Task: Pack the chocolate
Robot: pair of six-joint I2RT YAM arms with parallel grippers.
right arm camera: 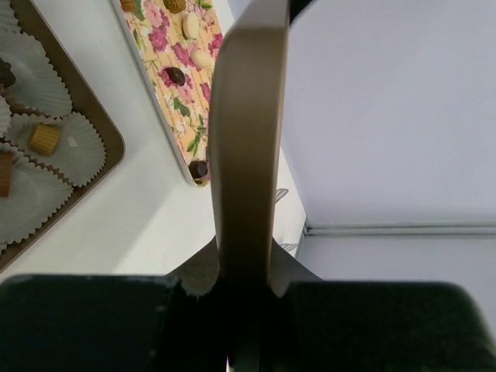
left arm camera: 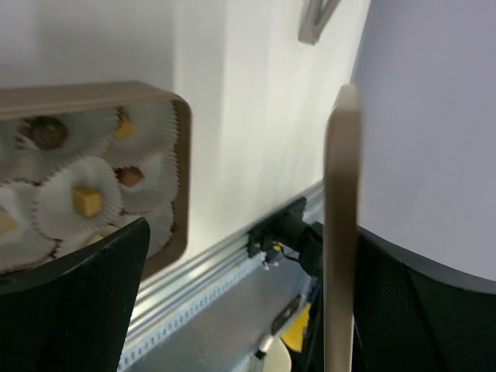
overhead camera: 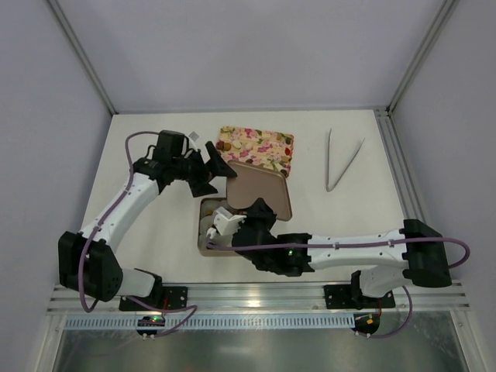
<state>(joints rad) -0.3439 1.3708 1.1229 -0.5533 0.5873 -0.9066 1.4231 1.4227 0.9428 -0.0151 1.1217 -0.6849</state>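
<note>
My right gripper [overhead camera: 254, 211] is shut on the near edge of the square brown box lid [overhead camera: 260, 188] and holds it tilted above the table; in the right wrist view the lid [right arm camera: 246, 147] stands edge-on between my jaws [right arm camera: 248, 288]. My left gripper [overhead camera: 216, 167] is open at the lid's left edge; in the left wrist view the lid edge [left arm camera: 341, 232] lies just inside the right finger [left arm camera: 422, 310]. The box base [left arm camera: 183, 178] holds white paper cups with chocolate [left arm camera: 87, 200] in them. More chocolate [right arm camera: 177, 76] lies on the flower-print tray [overhead camera: 256, 147].
Metal tongs [overhead camera: 342, 160] lie at the back right of the table. The box base [overhead camera: 205, 232] sits near the front, partly under my right arm. An aluminium rail [overhead camera: 256, 296] runs along the near edge.
</note>
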